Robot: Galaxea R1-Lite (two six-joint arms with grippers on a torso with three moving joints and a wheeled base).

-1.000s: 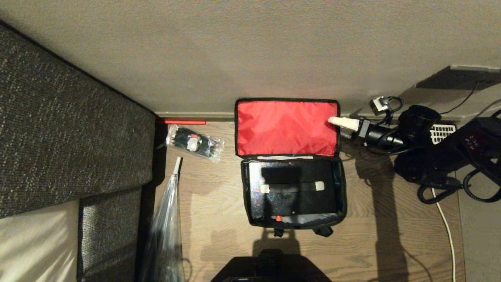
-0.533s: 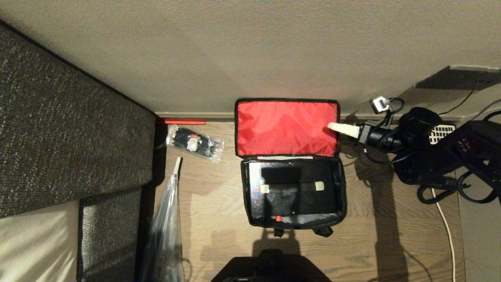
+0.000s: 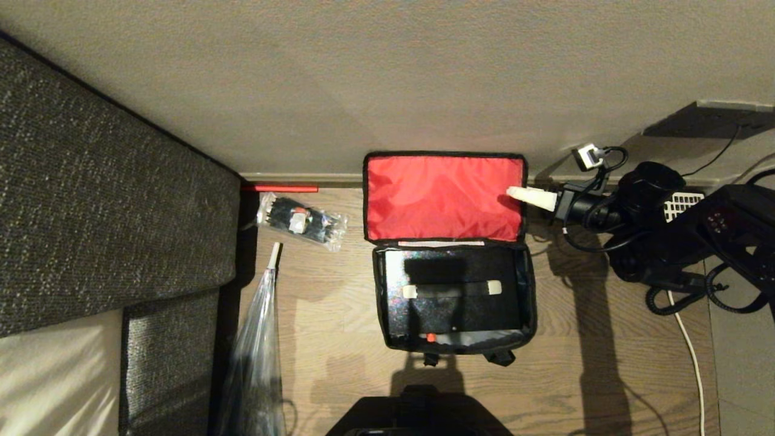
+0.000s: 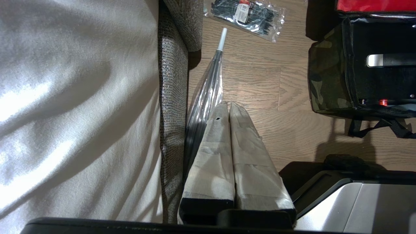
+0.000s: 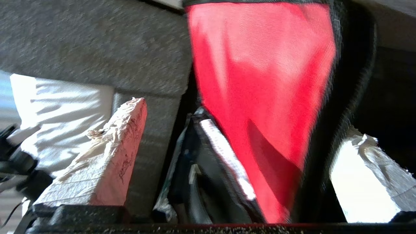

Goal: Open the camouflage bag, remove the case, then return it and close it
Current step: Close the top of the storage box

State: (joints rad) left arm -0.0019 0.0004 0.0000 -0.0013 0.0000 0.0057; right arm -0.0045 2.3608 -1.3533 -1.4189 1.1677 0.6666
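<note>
The camouflage bag (image 3: 530, 293) lies open on the wooden floor, its red-lined lid (image 3: 442, 197) standing up against the wall. The flat black case (image 3: 454, 290) lies inside the bag, with a strap across it. My right gripper (image 3: 514, 195) is at the lid's right edge and stands open. In the right wrist view the lid's black edge (image 5: 344, 97) runs between the wide-apart white fingers (image 5: 107, 152) of this gripper (image 5: 247, 117). My left gripper (image 4: 227, 105) hangs shut over the floor by the sofa, away from the bag (image 4: 328, 78).
A grey sofa (image 3: 91, 200) with a white cloth (image 3: 54, 375) fills the left. A clear packet of black items (image 3: 301, 221), a folded clear umbrella and a red stick (image 3: 280, 188) lie left of the bag. My black right arm and its cords (image 3: 690, 351) are at the right.
The right wrist has turned and the arm has drawn back slightly to the right, while the white fingertip stays at the lid's right edge. The bag and the case have not moved.
</note>
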